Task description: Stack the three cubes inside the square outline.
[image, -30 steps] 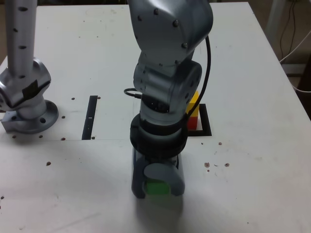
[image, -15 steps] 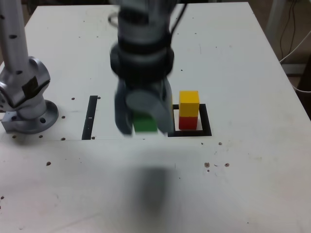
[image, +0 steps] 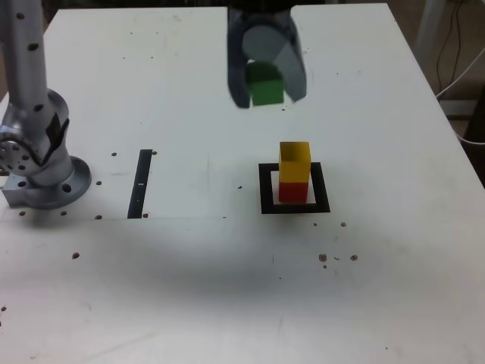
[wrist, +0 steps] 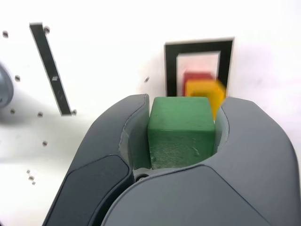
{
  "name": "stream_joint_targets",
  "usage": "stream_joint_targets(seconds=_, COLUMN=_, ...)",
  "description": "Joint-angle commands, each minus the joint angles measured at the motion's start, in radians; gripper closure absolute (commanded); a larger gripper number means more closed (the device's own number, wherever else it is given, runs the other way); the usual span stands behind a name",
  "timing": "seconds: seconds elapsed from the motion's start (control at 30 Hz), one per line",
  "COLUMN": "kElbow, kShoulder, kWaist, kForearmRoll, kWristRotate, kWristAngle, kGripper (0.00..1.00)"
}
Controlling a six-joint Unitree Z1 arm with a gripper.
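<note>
Rising from low over the near part of the surface [image: 189, 303], the fingers [wrist: 256, 141] have carried the green cube [wrist: 181, 134] up and across in the last second. Nearest the wrist camera, they are clamped on its sides, and it looks level between them. The lift seems sound: I see bare surface where the cube was a second ago, and no sign of it slipping in the grip.

Beyond it in the wrist view lies the yellow cube [image: 295, 161], set on the red cube [image: 293, 192], which sits inside the square outline [image: 321, 189]. The arm hid much of this pair a second ago; now the exterior view shows them whole, yellow still squarely on red, apart from the green cube.

So two of the three cubes are stacked, and what remains, I judge, is bringing the green one over the yellow, lining up the faces, lowering gently and letting go. In the wrist view it is not yet over the pair. Coming down off centre or too fast could knock the yellow cube off.
</note>
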Motion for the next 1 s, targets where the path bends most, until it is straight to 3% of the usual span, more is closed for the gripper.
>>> stream_joint_targets(seconds=0.0, kElbow=-0.012, kShoulder=0.022, kWaist=0.023, kForearmRoll=0.003, kWristRotate=0.015, kWristAngle=0.000, kGripper=0.76)
stream_joint_targets(seconds=0.37, kElbow=-0.044, kShoulder=0.105, kWaist=0.009, kForearmRoll=-0.001, kWristRotate=-0.011, kWristAngle=-0.077, kGripper=0.76)
stream_joint_targets(seconds=0.97, kElbow=-0.054, kShoulder=0.163, kWaist=-0.054, kForearmRoll=-0.033, kWristRotate=-0.074, kWristAngle=-0.089, kGripper=0.75)
